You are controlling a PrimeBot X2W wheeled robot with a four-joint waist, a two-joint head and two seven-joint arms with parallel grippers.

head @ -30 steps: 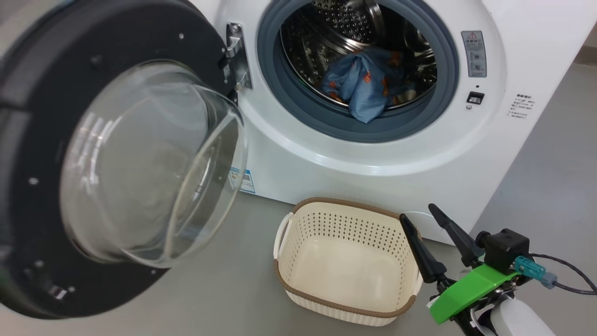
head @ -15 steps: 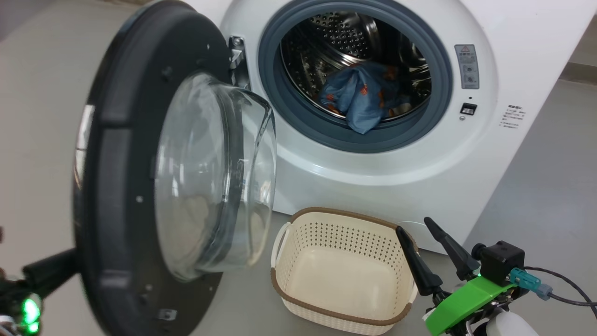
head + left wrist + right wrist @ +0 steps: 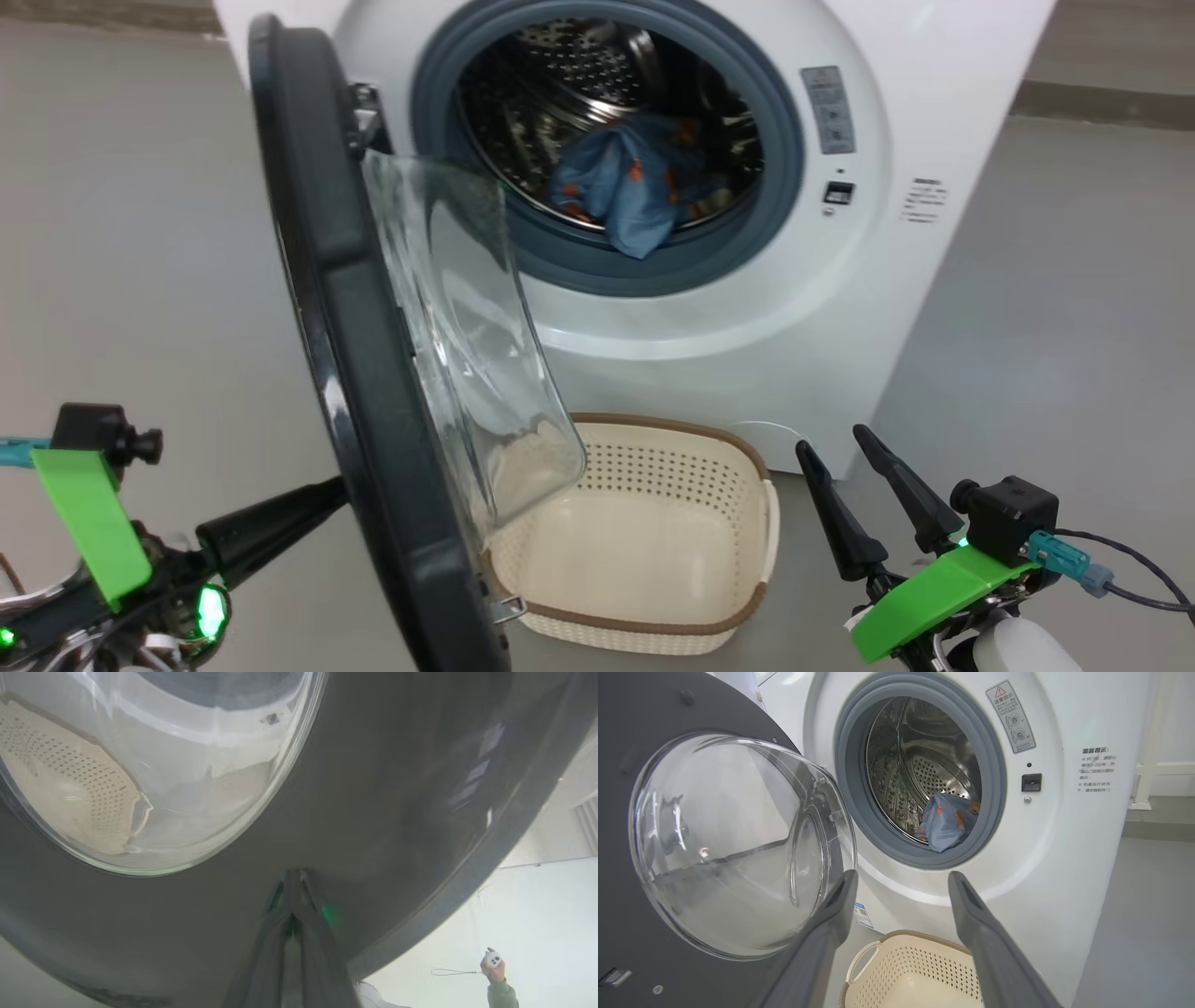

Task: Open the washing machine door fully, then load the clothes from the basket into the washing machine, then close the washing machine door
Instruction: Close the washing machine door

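We see a big white front-loading washing machine [image 3: 709, 308] with a grey rubber gasket [image 3: 597, 271] and a shiny steel drum [image 3: 560, 103] dotted with small holes. Inside it lies a light blue cloth [image 3: 621, 187] printed with small orange figures. At its left hangs the round door [image 3: 345, 308], with a glossy black rim and a clear glass bowl [image 3: 476, 336]. Below its front stands a cream plastic basket [image 3: 653, 467], its walls perforated in rows under a brown rim. Near its lower right, the right gripper [image 3: 831, 439] has black fingers and a bright green bracket [image 3: 920, 593]. The floor [image 3: 1074, 327] is plain grey.

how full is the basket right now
Empty: the basket shows a bare cream floor; the blue cloth lies in the drum.
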